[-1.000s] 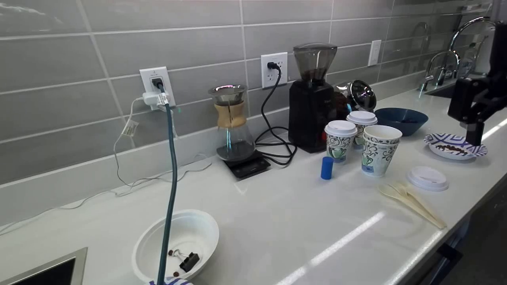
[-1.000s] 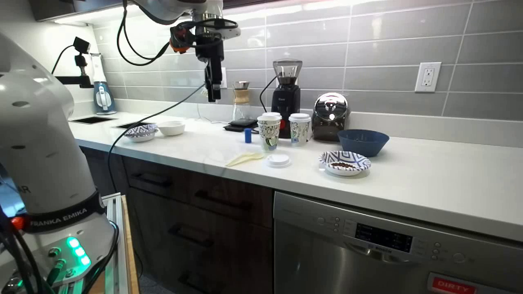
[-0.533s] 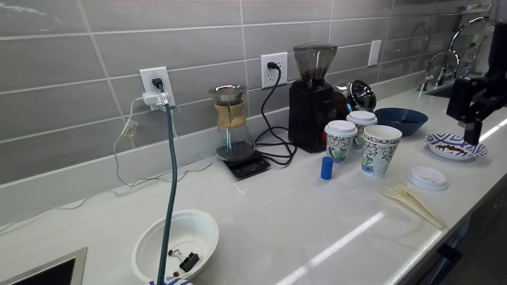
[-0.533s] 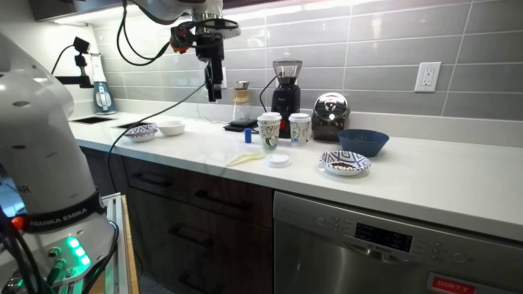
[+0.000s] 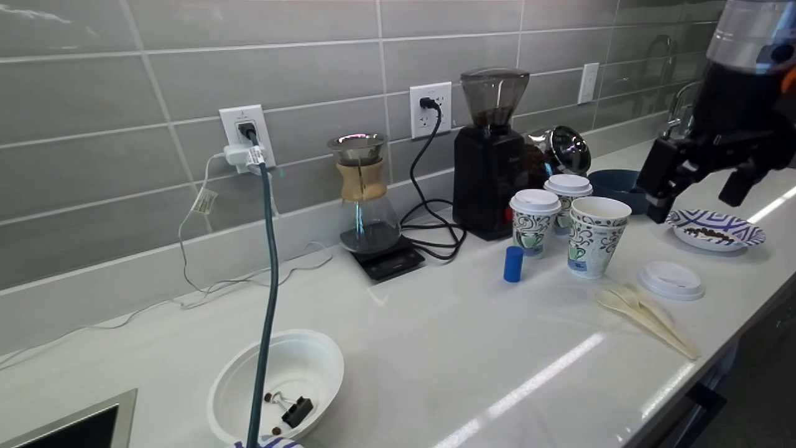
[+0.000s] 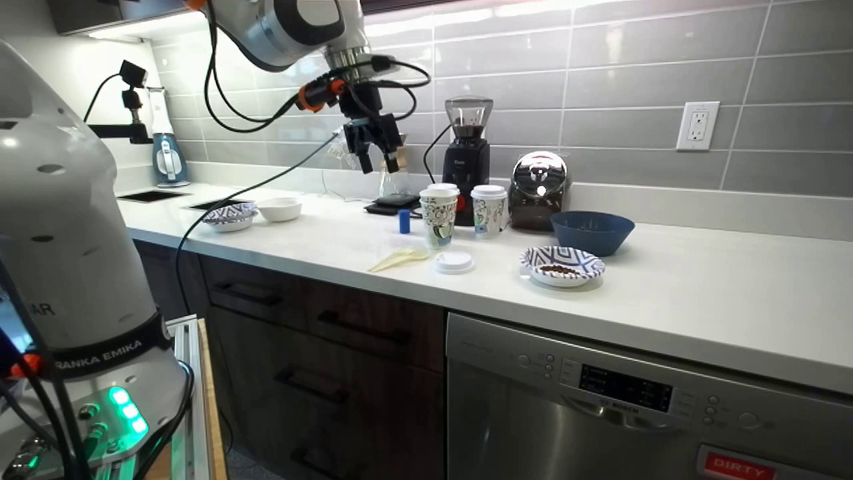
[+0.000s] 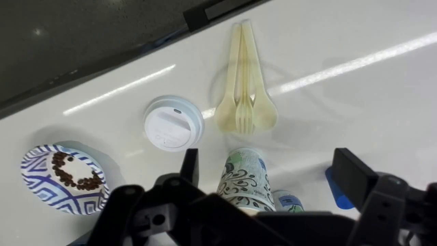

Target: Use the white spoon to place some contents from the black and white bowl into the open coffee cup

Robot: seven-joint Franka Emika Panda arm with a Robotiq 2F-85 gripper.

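On the counter (image 6: 700, 287), a shallow white bowl (image 7: 47, 184), purple-patterned, with brown beans (image 7: 66, 178); gripper (image 7: 266, 164) wide.

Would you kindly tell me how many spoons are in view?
2: in the wrist view, one spoon lies left of the fork, the other spoon right of it.

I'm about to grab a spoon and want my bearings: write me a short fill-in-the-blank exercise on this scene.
Of shut or open, the gripper is ____.
The number of spoons beside the fork is ____.
The loose lid near the open cup is coloured ____.

Missing words: open; two; white.
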